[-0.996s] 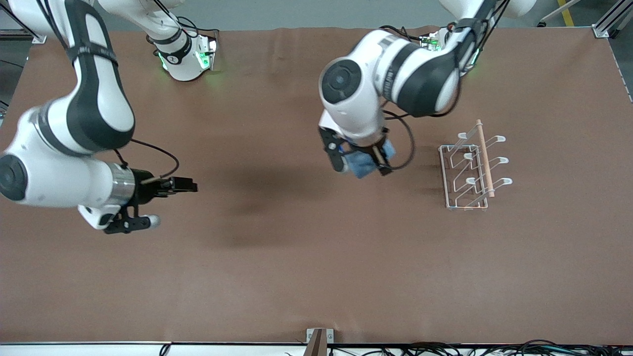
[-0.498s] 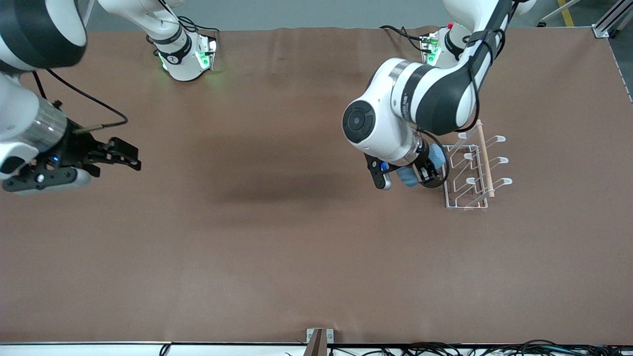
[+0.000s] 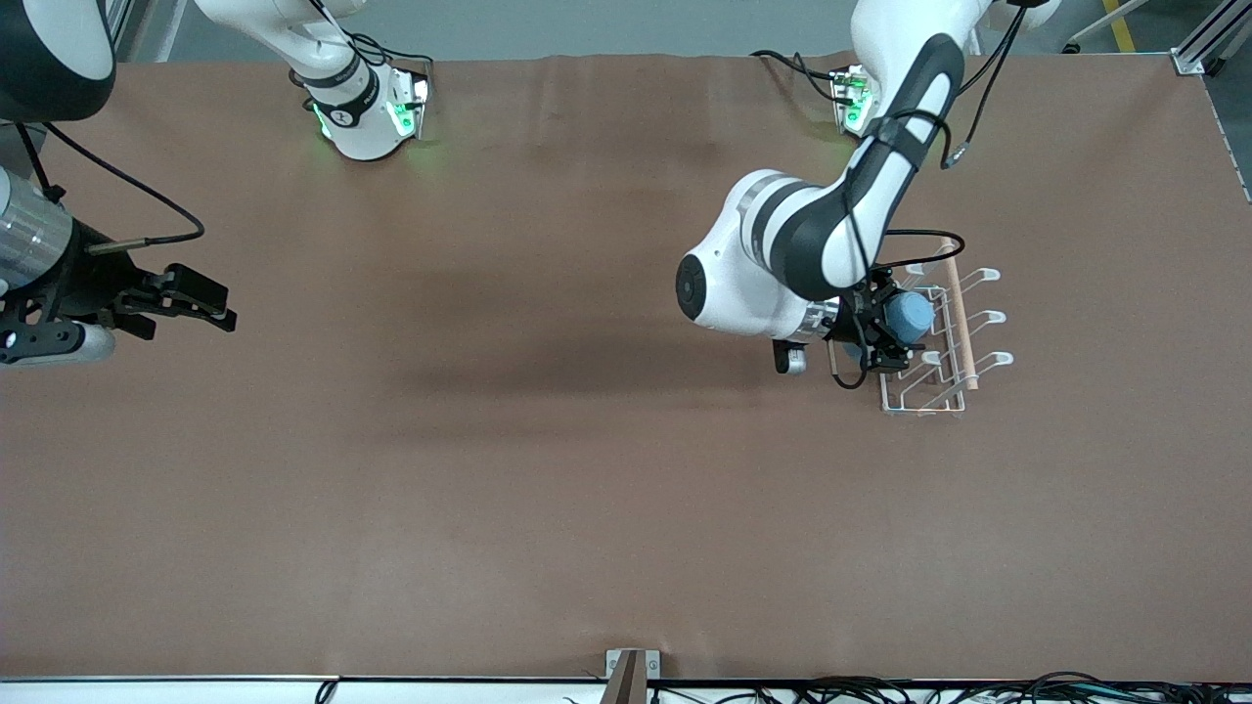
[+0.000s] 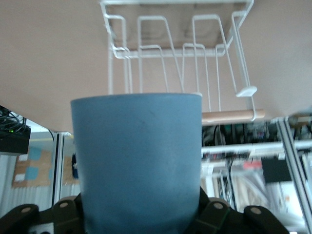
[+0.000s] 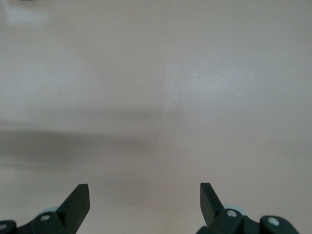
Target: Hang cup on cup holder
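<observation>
My left gripper (image 3: 885, 337) is shut on the light-blue cup (image 3: 910, 314) and holds it sideways over the edge of the white wire cup holder (image 3: 937, 391). The holder has upturned loop-tipped prongs and a wooden rod (image 3: 958, 313) across its top. In the left wrist view the cup (image 4: 139, 161) fills the middle, with the holder's wires (image 4: 178, 58) and the rod (image 4: 229, 116) past its rim. My right gripper (image 3: 201, 296) is open and empty over the right arm's end of the table; its two dark fingertips (image 5: 78, 202) show over bare table.
The brown table (image 3: 548, 469) carries nothing else. The two arm bases stand along the table's farthest edge from the front camera. A small bracket (image 3: 631, 665) sits at the edge nearest the front camera.
My left gripper has carried the cup from the table's middle to the cup holder and turned it sideways. My right arm has drawn back toward its end of the table.
</observation>
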### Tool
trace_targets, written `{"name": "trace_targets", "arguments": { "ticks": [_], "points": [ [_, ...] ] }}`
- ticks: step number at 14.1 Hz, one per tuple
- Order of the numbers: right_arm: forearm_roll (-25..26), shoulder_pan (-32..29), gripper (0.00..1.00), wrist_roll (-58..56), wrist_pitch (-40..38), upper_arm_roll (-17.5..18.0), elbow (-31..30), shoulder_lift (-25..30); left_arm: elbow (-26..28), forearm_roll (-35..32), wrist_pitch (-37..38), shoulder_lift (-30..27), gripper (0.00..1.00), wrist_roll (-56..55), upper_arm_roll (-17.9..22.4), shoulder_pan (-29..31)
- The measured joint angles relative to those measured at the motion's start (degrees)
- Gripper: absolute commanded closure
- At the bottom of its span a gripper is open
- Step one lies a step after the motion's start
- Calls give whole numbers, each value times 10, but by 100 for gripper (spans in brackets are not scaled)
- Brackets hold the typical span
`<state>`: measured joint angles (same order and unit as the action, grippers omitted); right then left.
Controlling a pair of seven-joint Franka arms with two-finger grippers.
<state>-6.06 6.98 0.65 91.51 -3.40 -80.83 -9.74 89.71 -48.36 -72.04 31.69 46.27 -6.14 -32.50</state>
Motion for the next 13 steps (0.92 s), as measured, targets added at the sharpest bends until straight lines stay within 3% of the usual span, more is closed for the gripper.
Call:
{"name": "trace_targets", "arguments": {
  "ticks": [5, 9, 13],
  "points": [
    [39, -3, 0, -9, 7, 2, 3, 1, 84, -48, 1, -24, 56, 0, 1, 2],
    [43, -63, 0, -12, 7, 71, 4, 4, 103, -72, -4, -30, 56, -4, 2, 36],
    [45, -74, 0, -12, 0, 88, 0, 18, 113, -75, -14, -23, 56, -58, -1, 39]
  ]
}}
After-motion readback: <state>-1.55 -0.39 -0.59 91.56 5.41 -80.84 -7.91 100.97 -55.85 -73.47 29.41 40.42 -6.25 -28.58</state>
